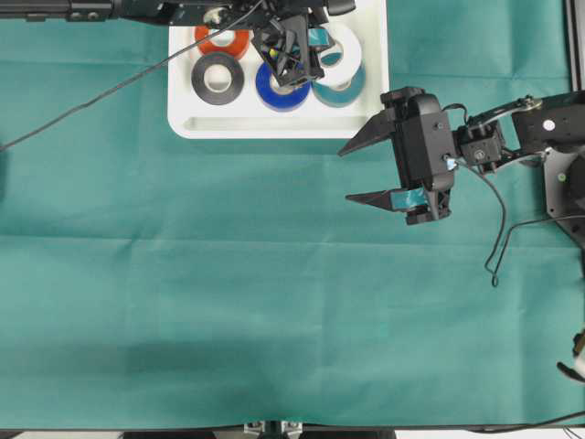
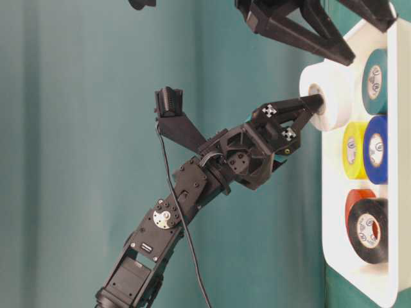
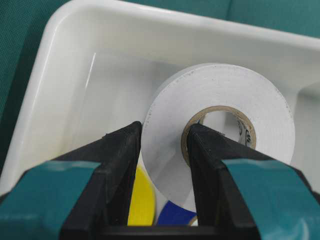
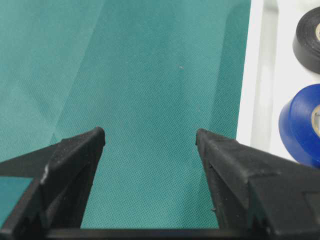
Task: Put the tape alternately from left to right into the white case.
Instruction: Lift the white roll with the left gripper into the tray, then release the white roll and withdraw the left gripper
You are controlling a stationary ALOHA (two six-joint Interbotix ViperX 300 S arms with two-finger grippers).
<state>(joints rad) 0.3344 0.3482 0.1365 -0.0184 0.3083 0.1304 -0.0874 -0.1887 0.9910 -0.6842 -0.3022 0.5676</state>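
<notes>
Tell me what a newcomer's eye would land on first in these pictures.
The left gripper is shut on the white roll, one finger through its core, over the far corner of the white case. The case, at the top edge of the green cloth in the overhead view, already holds the black roll, blue roll, teal roll, red-orange roll and yellow roll. The right gripper hangs open and empty just right of the case.

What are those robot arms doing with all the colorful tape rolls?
The left gripper is pinching the white roll, one finger through its hole, over the white case. The black, blue, teal, red-orange and yellow rolls already lie inside. The right gripper waits open and empty over the green cloth.
</notes>
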